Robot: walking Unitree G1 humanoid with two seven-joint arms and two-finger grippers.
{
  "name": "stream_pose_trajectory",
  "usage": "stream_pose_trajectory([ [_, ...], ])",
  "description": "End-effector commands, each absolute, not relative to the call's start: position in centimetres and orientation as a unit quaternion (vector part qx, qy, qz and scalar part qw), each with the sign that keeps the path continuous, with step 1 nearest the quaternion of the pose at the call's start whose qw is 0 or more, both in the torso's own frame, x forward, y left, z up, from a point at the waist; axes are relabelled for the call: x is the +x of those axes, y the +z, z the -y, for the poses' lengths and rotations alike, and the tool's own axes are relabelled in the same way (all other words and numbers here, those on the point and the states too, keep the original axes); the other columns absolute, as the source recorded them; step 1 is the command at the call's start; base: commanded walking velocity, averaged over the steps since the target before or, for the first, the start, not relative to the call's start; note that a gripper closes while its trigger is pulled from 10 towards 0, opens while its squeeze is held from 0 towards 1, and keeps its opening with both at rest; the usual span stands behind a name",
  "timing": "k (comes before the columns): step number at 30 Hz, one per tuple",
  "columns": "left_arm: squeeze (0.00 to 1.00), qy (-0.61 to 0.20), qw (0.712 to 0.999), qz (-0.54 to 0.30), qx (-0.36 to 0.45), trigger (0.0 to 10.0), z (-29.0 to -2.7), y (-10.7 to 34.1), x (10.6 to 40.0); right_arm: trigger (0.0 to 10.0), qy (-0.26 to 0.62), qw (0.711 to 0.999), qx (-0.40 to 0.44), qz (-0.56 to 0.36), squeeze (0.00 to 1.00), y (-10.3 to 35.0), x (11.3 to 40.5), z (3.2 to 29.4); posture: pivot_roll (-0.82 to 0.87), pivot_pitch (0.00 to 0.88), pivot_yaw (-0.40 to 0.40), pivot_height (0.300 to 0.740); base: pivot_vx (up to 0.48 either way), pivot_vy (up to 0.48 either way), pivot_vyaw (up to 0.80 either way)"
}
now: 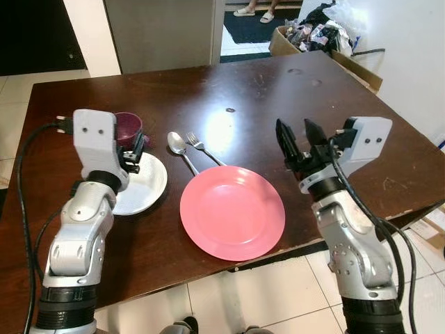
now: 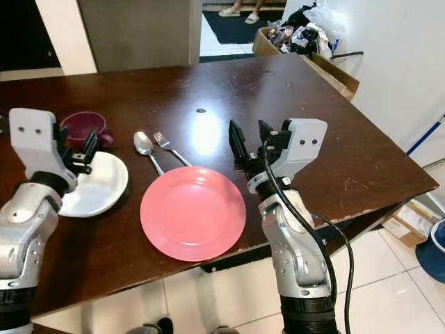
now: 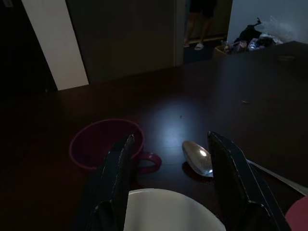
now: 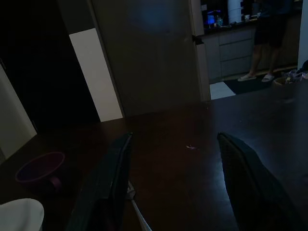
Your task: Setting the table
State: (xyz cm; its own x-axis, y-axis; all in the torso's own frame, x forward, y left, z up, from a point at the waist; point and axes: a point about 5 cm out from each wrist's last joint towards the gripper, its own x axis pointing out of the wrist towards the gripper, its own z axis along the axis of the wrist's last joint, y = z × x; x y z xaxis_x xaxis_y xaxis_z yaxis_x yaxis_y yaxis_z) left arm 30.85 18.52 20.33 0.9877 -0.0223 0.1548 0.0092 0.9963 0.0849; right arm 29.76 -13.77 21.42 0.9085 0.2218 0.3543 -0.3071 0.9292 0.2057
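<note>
On the dark wooden table (image 1: 278,90) a pink plate (image 1: 233,212) lies near the front edge. A spoon (image 1: 179,147) and a fork (image 1: 203,149) rest side by side just beyond it. To the left sit a white saucer (image 1: 147,186) and, behind it, a purple cup (image 1: 128,127). My left gripper (image 1: 135,154) hovers over the saucer's far rim, close to the cup, open with nothing in it; its wrist view has the cup (image 3: 103,144) and spoon (image 3: 197,158) ahead. My right gripper (image 1: 295,129) is raised to the right of the pink plate, open and holding nothing.
A cardboard box (image 1: 327,42) full of bags and clutter stands off the table's far right corner. A person's sandalled feet (image 1: 254,10) are on a dark mat in the doorway beyond. The table's right edge drops to tiled floor with a small box (image 1: 431,226).
</note>
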Motion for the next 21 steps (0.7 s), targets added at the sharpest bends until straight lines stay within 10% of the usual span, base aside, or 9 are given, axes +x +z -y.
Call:
stream_pose_trajectory([
  [1,0.00,-0.012,0.996,0.071,0.043,10.0,-18.2,20.1,30.8,10.0,0.132,0.967,0.133,0.170,0.00,21.6,29.6,13.8,-0.08,0.049,0.050,0.740,0.000,0.000,0.00],
  [21,0.00,-0.028,0.995,0.087,0.037,10.0,-17.2,21.2,31.4,10.0,0.141,0.963,0.153,0.170,0.00,21.6,29.6,13.0,-0.08,0.055,0.059,0.740,0.000,0.000,0.00],
])
